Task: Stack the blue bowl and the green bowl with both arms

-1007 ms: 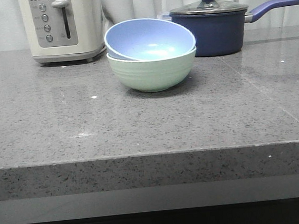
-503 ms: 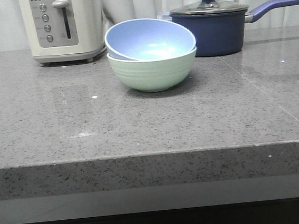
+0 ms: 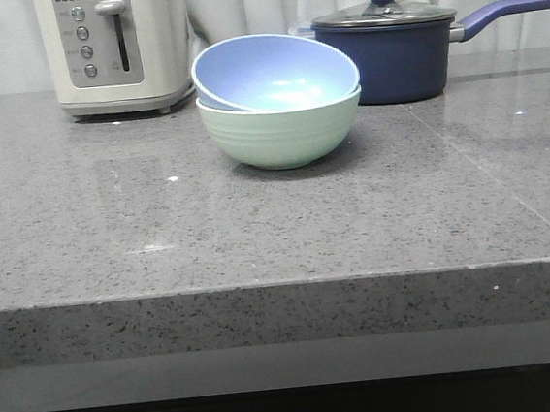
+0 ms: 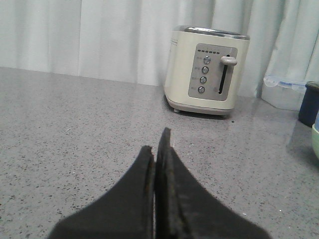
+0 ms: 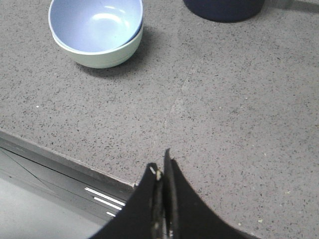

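The blue bowl [image 3: 275, 70] sits tilted inside the green bowl [image 3: 281, 134] on the grey counter, toward the back middle. The stack also shows in the right wrist view, blue bowl [image 5: 94, 22] inside green bowl [image 5: 102, 57]. A sliver of the green bowl [image 4: 315, 142] shows at the edge of the left wrist view. My left gripper [image 4: 155, 149] is shut and empty, low over the counter, pointing at the toaster. My right gripper [image 5: 160, 167] is shut and empty above the counter's front edge, well away from the bowls. Neither arm shows in the front view.
A cream toaster [image 3: 116, 48] stands at the back left, also in the left wrist view [image 4: 204, 77]. A dark navy lidded saucepan [image 3: 396, 48] with a long handle stands behind the bowls at the right. The counter's front edge [image 3: 283, 285] runs across.
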Controlling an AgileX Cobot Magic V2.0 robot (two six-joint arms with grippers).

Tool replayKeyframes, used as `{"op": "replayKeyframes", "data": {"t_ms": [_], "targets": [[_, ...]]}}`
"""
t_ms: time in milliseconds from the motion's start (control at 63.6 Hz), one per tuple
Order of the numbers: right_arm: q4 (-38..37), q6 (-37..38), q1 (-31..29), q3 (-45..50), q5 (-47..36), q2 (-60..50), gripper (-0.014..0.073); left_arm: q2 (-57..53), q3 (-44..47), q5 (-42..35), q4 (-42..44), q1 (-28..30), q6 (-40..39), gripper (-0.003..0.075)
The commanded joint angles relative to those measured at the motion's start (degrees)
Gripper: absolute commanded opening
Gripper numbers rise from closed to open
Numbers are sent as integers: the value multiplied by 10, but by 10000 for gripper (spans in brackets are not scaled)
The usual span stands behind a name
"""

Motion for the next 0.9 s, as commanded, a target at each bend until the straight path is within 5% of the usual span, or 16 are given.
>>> {"op": "replayKeyframes", "data": {"t_ms": [0,881], "targets": [[0,-1,0,-14,-40,2,-54,-11,2,-41,-2,1,-3,-20],[0,-1,0,-14,-40,2,-54,-10,2,-40,27,1,-2,-20]]}}
